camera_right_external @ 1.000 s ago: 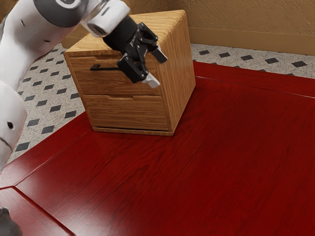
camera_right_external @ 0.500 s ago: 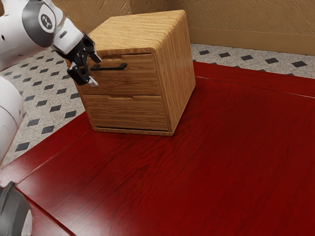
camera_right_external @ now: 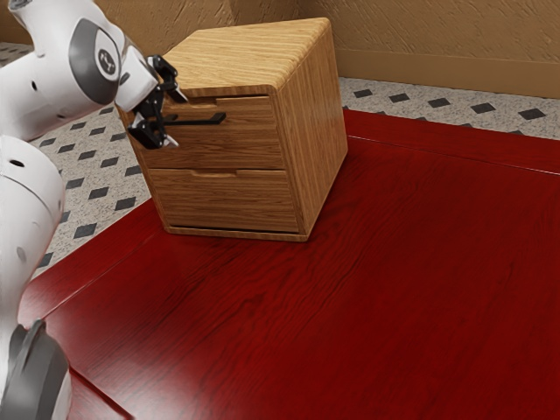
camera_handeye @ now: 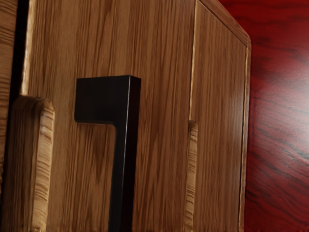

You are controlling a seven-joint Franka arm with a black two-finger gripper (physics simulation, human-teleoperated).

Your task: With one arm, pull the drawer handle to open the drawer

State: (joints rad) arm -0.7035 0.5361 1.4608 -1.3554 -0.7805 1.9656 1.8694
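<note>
At the exterior view's left end of the black bar handle (camera_right_external: 194, 118) the jaws are hanging wide open, one finger (camera_right_external: 169, 87) sitting above the bar's line and the other (camera_right_external: 150, 136) below it. The bar's end is lying in the gap between them. Neither finger is visibly pressing on the bar, so the jaws are gripping nothing. The white arm (camera_right_external: 52, 79) is coming in from the exterior view's left.

The handle is running level across the top drawer (camera_right_external: 232, 140) of a small wooden two-drawer cabinet (camera_right_external: 311, 114). The top drawer front is sitting flush with the cabinet face, looking shut. The lower drawer (camera_right_external: 227, 199) is showing a small wooden lip at its top edge and is also sitting flush. The cabinet is standing upright at the far corner of the dark red bench (camera_right_external: 394, 289), near the speckled tile floor (camera_right_external: 87, 175).

Seen from the wrist, the black handle (camera_handeye: 123, 159) is standing off the oak-grain drawer front (camera_handeye: 159, 96) just ahead of the hand, with its squared end bracket meeting the wood. The lower drawer front (camera_handeye: 219, 121) is lying beyond it, then the red bench (camera_handeye: 280, 121).
</note>
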